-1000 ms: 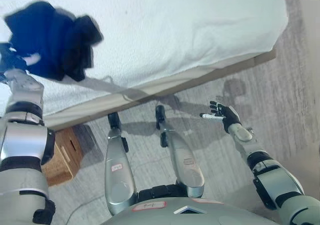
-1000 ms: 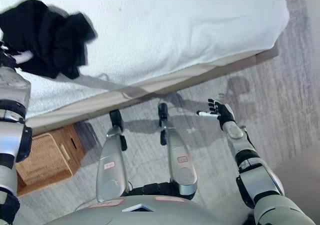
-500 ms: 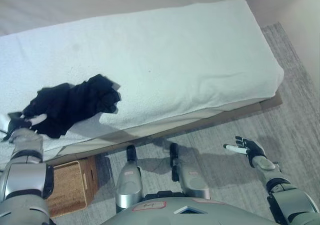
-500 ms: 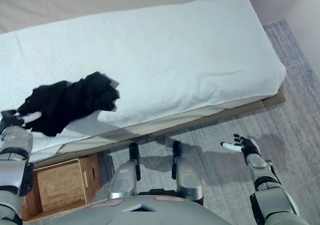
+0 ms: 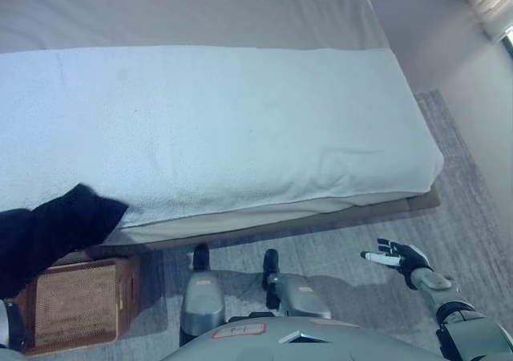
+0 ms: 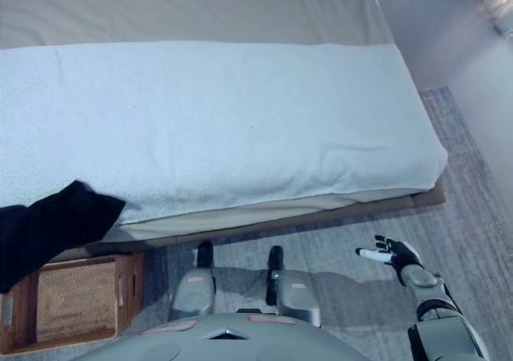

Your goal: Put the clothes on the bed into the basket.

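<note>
A dark navy garment (image 5: 50,231) hangs at the lower left, off the front edge of the bed (image 5: 224,128) and over the far end of a brown wicker basket (image 5: 68,305) on the floor. It also shows in the right eye view (image 6: 48,233), above the basket (image 6: 72,301). My left hand is outside both views. My right hand (image 5: 398,256) is open and empty over the carpet at the lower right, fingers spread.
The bed carries a white towel-like cover (image 5: 240,120) with a beige sheet (image 5: 160,8) behind it. Grey carpet (image 5: 465,184) lies in front of and to the right of the bed.
The camera has tilted up, showing more of the bed. The dark garment has moved from the bed's cover down and left, off the edge, to above the basket. My left hand has left the view.
</note>
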